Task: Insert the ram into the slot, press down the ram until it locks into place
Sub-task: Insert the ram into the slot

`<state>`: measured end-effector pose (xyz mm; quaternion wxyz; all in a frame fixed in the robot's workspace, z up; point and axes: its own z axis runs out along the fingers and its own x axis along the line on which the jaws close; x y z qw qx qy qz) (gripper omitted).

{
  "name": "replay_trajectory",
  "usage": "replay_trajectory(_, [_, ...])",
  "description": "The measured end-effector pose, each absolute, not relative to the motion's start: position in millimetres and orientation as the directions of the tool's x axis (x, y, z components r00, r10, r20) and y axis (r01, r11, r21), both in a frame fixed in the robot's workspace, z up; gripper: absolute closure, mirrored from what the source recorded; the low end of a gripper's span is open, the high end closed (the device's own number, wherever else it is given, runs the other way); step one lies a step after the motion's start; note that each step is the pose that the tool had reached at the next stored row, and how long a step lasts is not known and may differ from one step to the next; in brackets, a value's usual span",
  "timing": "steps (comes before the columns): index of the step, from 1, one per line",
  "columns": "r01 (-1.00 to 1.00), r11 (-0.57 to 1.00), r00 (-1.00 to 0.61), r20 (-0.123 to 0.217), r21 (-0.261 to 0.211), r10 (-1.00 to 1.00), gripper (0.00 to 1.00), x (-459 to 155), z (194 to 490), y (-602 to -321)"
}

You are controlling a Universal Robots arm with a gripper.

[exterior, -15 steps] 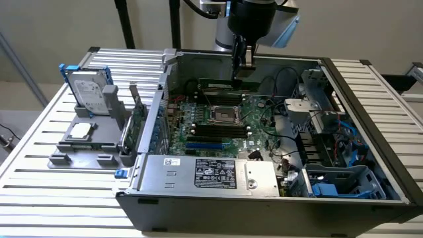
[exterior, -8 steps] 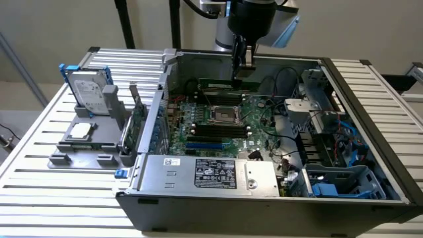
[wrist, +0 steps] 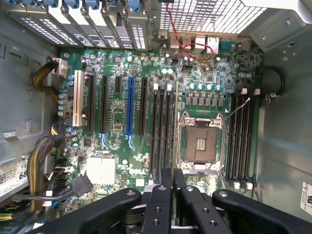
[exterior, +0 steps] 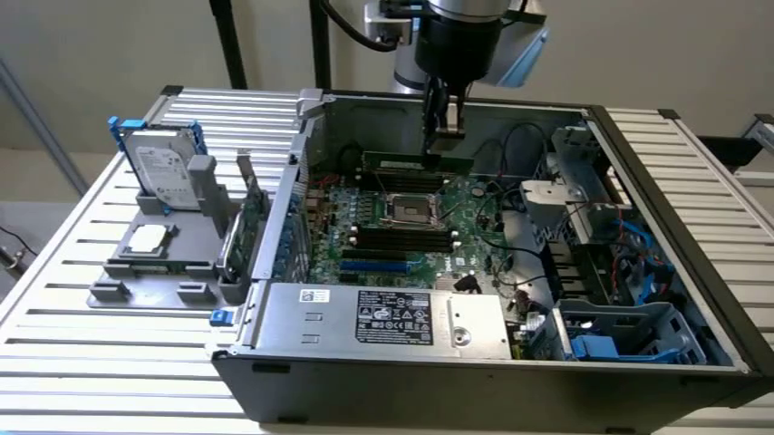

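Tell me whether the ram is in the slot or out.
Out. The gripper holds the ram above the motherboard, edge-on in the wrist view; the black slots on the board look empty.

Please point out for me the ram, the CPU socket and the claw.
the ram (exterior: 401, 162): exterior view, its green side face.
the CPU socket (wrist: 200, 142): wrist view, its middle pin field.
the claw (exterior: 443, 136): exterior view, between its fingertips.

Green ram (exterior: 418, 161), black slots (wrist: 161, 131), blue connector (wrist: 129, 105), green motherboard (wrist: 114, 119).
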<state>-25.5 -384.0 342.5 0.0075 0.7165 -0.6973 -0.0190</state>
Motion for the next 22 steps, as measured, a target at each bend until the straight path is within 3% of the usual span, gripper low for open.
replay_trajectory(22, [-0.999, -0.027, 0.027, -0.017, 0.033, -0.999, 0.87, -26, 302, -391])
